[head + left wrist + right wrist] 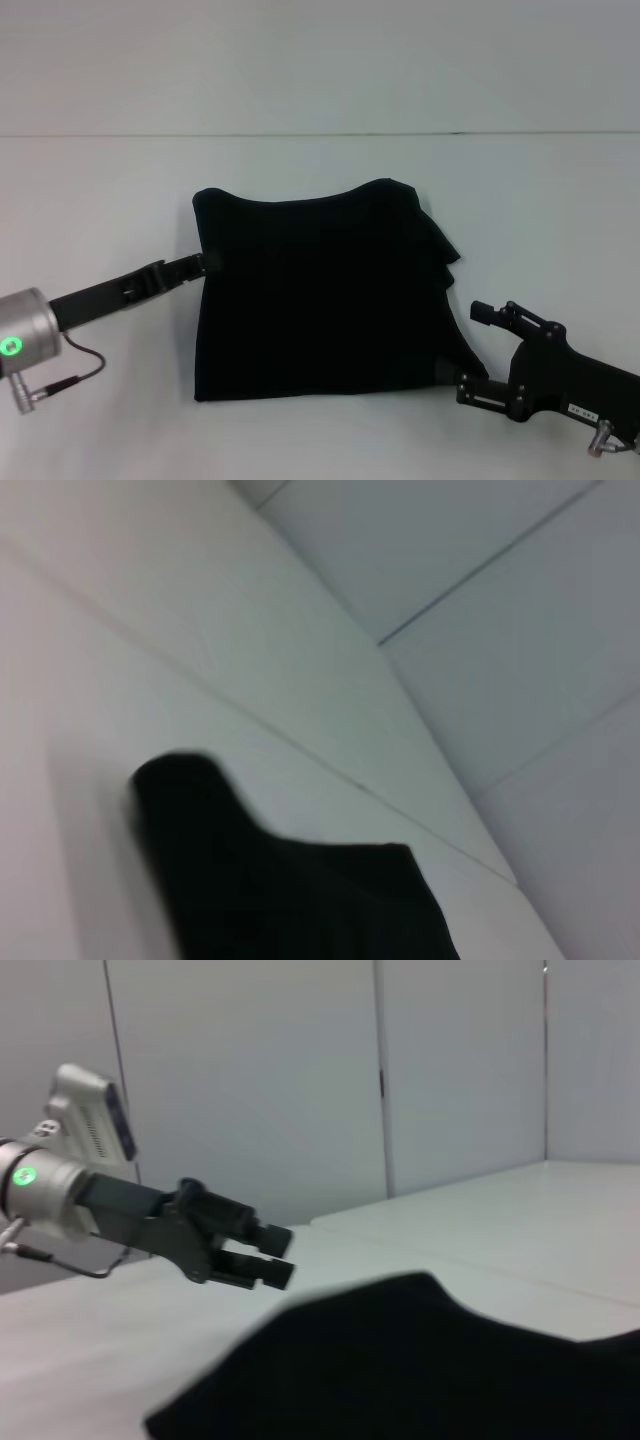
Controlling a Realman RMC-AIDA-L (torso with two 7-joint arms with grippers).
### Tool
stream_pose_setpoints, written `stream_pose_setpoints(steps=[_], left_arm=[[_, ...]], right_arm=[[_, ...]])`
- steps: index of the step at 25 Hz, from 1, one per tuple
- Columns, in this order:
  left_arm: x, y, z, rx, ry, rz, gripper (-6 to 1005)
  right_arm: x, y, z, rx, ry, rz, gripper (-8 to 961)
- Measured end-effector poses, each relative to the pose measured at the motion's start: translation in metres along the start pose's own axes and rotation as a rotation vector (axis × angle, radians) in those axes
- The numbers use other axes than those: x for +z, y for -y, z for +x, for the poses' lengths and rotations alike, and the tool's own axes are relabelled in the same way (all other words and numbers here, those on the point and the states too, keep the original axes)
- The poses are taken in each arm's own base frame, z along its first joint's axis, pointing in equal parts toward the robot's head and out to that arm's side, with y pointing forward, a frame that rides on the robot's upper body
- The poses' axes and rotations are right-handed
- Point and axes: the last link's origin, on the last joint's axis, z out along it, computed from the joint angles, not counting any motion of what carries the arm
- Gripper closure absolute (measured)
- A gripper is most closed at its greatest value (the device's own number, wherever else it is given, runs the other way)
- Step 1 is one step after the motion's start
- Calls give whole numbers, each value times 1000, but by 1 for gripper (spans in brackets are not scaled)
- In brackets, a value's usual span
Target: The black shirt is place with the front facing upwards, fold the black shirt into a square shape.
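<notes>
No words, brands or numbers can be read here. The black shirt [320,295] shows only plain dark cloth, with no lettering or neck label visible on it. A small pale sticker [581,410] sits on the right arm's body just behind the right tool [462,385], its print too small to make out. A round green light [11,347] glows on the left arm's wrist.
</notes>
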Motion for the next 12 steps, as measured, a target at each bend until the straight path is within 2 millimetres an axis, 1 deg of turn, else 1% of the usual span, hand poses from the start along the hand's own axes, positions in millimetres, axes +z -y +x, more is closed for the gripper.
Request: stream_pose_setpoints(steps=[1, 3, 5, 7, 10, 12], left_arm=[[-6, 0, 2, 39, -8, -6, 760], [-19, -3, 7, 145, -21, -19, 666], [-29, -7, 7, 271, -20, -44, 571], [-37, -16, 0, 393, -7, -110, 481], [-49, -30, -18, 561, 1, -228, 353], [-54, -34, -31, 658, 3, -271, 267]], right_arm=[[0, 1, -1, 0, 9, 4, 9], [-1, 2, -4, -2, 25, 9, 10], [-1, 2, -6, -5, 41, 5, 11], [-1, 1, -9, -9, 50, -3, 12], [0, 0, -9, -15, 48, -19, 13], [-1, -1, -8, -16, 45, -23, 13]])
